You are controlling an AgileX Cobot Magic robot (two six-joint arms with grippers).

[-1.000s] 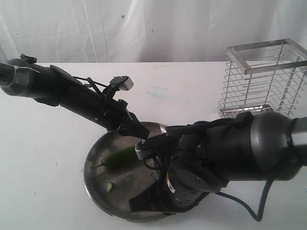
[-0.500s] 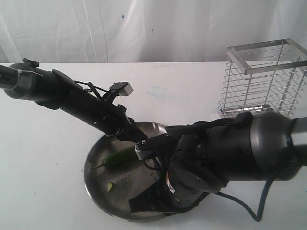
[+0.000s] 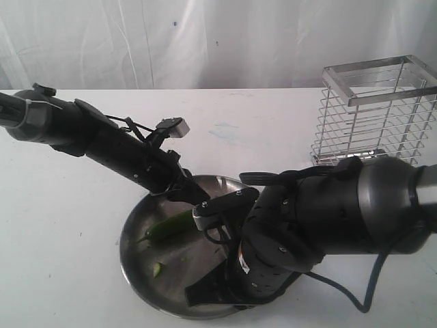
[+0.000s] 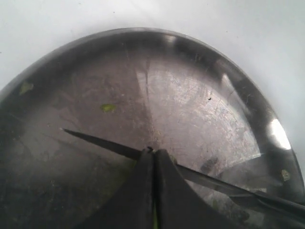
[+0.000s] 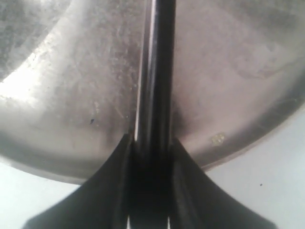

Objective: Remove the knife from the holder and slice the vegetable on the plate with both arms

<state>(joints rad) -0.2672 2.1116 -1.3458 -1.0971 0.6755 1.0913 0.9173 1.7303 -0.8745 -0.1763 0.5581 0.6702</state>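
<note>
The steel plate (image 3: 136, 239) lies at the table's front with the green vegetable (image 3: 171, 225) on it. My left gripper (image 3: 196, 199) is shut, its tips down at the vegetable's right end. In the left wrist view the shut fingers (image 4: 143, 191) show only a green sliver through their slit. The knife's dark blade (image 4: 102, 142) crosses the plate (image 4: 190, 95) just beyond their tips. My right gripper (image 5: 151, 143) is shut on the knife (image 5: 156, 71), which reaches out over the plate (image 5: 71, 95). In the exterior view the bulky right arm (image 3: 328, 212) hides that grip.
The chrome wire holder (image 3: 372, 113) stands at the back right with nothing in it. Small green cut bits (image 3: 157, 268) lie on the plate near its front. A white curtain closes off the back. A black cable (image 3: 355, 297) loops by the front right edge.
The left arm has sunk slightly toward the plate. The right arm has risen and tilted a little over the plate. The vegetable has stayed put.
</note>
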